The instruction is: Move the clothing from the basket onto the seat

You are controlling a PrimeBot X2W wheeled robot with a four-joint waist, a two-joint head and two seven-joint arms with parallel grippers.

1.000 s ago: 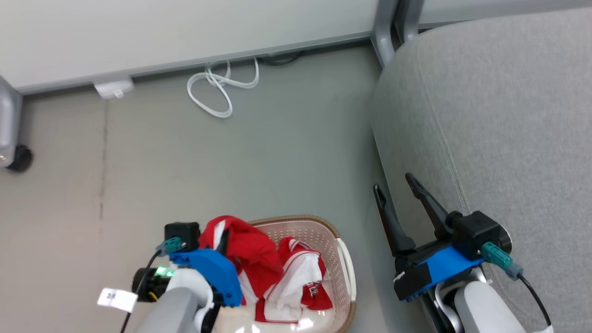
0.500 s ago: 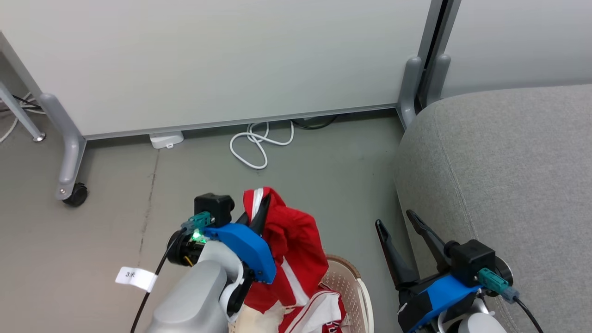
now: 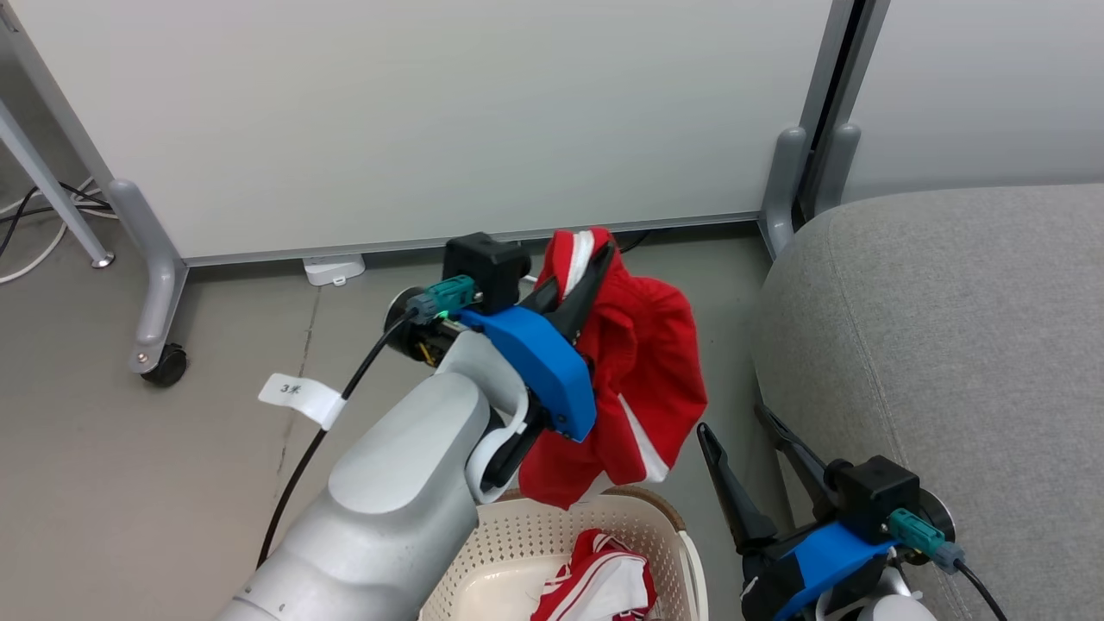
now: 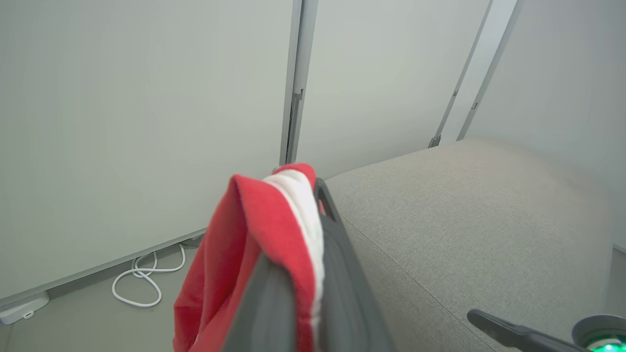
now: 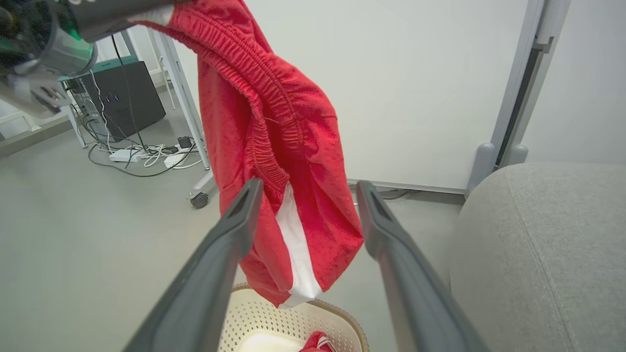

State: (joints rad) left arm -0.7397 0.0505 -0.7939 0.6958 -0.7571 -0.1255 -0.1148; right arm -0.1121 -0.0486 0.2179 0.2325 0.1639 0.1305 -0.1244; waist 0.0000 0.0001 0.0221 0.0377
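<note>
Our left pincer (image 3: 595,259), closed on one red garment (image 3: 647,371), has lifted it to hang just above the basket (image 3: 535,535), where the second garment (image 3: 595,586) remains; our right pincer (image 3: 733,421) stands open beside the seat (image 3: 949,345), so we judge the carry across comes next.

Left claw (image 3: 593,269), clamped on 1 red garment (image 3: 642,371), is higher and further forward than before. Garment now hangs free above the basket (image 3: 526,539) instead of heaped in it. 2nd garment (image 3: 599,586) lies uncovered on the basket floor. Head camera is tilted further up.
</note>
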